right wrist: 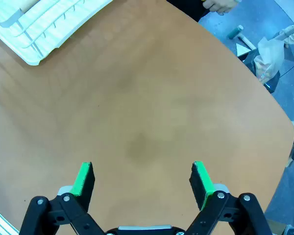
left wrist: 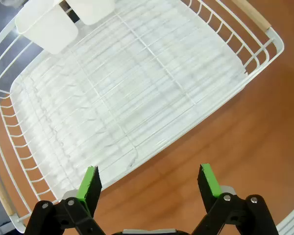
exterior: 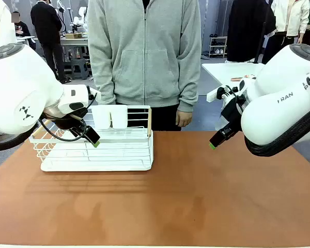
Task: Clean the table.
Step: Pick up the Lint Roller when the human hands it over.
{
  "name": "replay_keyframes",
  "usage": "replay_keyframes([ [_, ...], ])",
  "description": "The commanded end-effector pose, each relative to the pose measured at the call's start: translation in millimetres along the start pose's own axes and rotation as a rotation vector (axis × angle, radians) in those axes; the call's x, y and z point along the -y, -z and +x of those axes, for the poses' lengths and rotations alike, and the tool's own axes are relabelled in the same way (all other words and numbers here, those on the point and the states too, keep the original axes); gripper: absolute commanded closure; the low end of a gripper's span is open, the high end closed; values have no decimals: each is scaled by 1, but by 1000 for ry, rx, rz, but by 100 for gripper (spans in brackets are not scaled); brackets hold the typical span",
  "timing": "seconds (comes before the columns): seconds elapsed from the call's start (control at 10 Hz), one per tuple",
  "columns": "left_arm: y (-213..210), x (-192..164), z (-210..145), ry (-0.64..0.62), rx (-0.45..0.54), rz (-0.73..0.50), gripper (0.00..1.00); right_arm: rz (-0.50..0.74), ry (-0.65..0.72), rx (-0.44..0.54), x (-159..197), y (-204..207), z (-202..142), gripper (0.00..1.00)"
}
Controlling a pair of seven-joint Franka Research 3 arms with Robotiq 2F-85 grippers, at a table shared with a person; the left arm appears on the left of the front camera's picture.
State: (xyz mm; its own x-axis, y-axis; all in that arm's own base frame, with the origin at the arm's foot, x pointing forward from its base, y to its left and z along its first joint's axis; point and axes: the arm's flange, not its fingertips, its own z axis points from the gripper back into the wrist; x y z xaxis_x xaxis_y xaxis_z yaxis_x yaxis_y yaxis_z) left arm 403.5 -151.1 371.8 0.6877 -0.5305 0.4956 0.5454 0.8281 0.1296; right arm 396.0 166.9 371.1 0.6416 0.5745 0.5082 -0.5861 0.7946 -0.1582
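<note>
Table (exterior: 196,196) bears a white wire basket (exterior: 93,165) beside the spread left hand (left wrist: 149,178); right hand (right wrist: 143,176) spread too.

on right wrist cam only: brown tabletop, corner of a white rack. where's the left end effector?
Observer: The left end effector hangs over the near rim of the wire basket, jaws open.
Operator: anything in the basket?
Observer: Two white cups sit at its far side.
Operator: person close?
Observer: A person in a grey hoodie stands at the far edge of the table, behind the basket.
</note>
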Motion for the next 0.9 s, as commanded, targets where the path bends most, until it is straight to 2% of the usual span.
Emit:
replay_keyframes([
  [0.0, 0, 0, 0, 0, 0, 0, 0, 0, 0, 0, 0, 0, 0, 0],
  [0.8, 0, 0, 0, 0, 0, 0, 0, 0, 0, 0, 0, 0, 0, 0],
])
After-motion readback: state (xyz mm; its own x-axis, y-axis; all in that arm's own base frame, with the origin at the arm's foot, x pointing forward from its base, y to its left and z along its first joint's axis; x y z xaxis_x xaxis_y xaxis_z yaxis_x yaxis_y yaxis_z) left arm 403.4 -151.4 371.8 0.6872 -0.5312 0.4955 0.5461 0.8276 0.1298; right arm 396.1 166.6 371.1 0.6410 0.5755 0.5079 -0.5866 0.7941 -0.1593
